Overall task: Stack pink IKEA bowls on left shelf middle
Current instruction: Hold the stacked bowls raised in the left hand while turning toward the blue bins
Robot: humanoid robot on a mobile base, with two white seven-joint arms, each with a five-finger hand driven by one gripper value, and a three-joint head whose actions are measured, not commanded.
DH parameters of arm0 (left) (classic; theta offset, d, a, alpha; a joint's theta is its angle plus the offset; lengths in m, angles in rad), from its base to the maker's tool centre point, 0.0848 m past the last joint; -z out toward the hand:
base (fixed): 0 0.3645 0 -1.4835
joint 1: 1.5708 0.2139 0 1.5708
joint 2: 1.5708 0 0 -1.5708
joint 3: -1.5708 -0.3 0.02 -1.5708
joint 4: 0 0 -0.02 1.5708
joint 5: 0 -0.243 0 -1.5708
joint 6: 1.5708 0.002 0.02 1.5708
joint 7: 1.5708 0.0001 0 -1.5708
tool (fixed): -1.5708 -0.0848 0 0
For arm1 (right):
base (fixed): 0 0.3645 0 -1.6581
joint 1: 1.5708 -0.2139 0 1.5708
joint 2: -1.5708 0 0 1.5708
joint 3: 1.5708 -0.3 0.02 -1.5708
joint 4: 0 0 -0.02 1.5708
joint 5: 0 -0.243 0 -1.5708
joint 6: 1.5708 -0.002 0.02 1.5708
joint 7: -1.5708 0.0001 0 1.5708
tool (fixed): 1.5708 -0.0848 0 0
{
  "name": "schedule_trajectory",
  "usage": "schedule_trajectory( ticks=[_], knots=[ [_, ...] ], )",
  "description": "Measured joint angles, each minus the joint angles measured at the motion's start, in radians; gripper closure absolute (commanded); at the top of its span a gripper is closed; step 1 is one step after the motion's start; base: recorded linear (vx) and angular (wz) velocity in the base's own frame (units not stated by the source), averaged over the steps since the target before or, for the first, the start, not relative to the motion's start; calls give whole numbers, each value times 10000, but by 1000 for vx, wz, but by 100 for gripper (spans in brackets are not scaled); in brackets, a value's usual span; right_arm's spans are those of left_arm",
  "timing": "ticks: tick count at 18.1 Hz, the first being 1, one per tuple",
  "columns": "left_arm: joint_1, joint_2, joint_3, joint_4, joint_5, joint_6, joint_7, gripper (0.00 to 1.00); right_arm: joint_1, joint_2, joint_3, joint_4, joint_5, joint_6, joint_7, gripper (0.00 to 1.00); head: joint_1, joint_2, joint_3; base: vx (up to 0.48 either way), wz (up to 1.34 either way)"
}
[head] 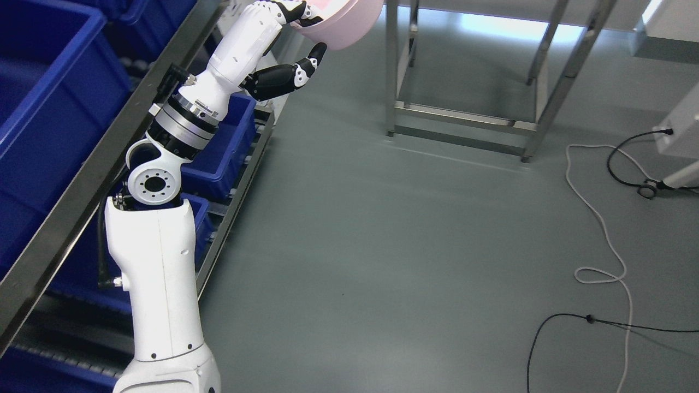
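My left arm rises from the bottom left up to the top edge of the head view. Its hand is shut on a pink bowl. The bowl is tilted, its upper part cut off by the top edge. Upper fingers curl over the bowl's rim and the black thumb reaches up under its base. The bowl hangs in the air over the grey floor, right of the shelf. The right arm is out of view.
The metal shelf rack at the left holds blue bins on several levels. A steel table frame stands on the floor at top centre. White cable and black cable lie on the floor at right.
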Motion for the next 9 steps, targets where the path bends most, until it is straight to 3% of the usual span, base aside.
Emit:
schedule_trajectory(
  ticks=[9],
  knots=[
    [-57,0,116,6,8,-3,-81,91,0,0,0,0,0,0,-8,0,0,0,0,-170,1008]
  ],
)
